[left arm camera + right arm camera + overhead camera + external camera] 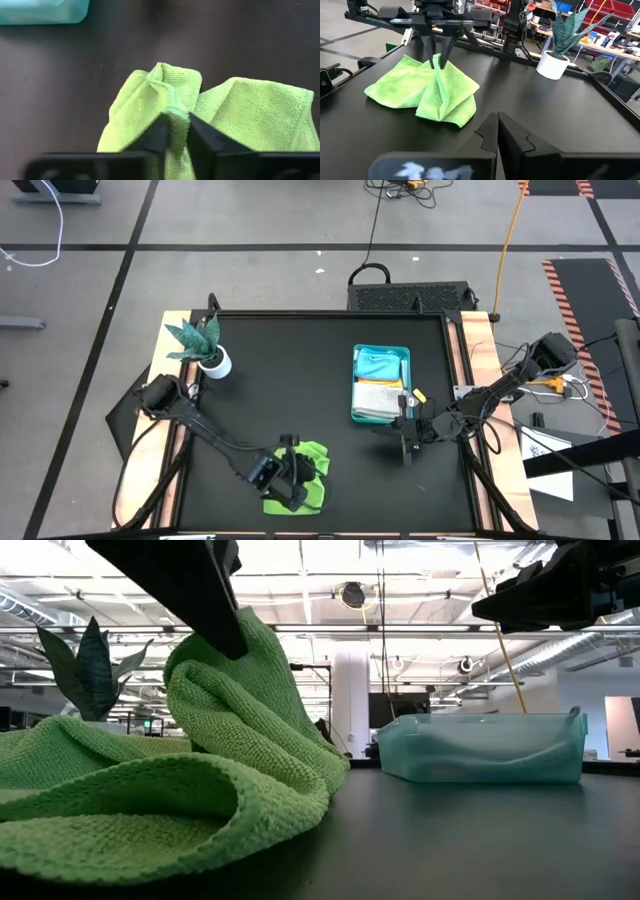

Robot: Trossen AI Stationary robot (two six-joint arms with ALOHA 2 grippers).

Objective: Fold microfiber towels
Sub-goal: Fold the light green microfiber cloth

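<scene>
A lime green towel [314, 463] lies bunched near the table's front edge, left of the middle. It shows large in the low view [150, 810]. My left gripper [175, 125] is shut on a raised part of it. The towel's spread edges [400, 90] rest on the black table top. My right gripper [497, 131] is shut on nothing and hangs above the table near the teal tray's near right corner [405, 442]. A pale blue towel [380, 365] and a white-grey towel [377, 398] lie in the tray. My left gripper pinches a raised fold in the middle of the lime green towel [175, 111] between its two fingers. The fingers [429, 47] come slanting down from above. The fold stands up as a peak like a tent [245, 650], while the towel's lower parts stay on the table.
The teal tray [356, 385] stands right of the table's middle; in the low view its wall [480, 750] is beyond the towel. A plant in a white pot [203, 343] stands at the far left. Bare black table lies between the towel and the tray.
</scene>
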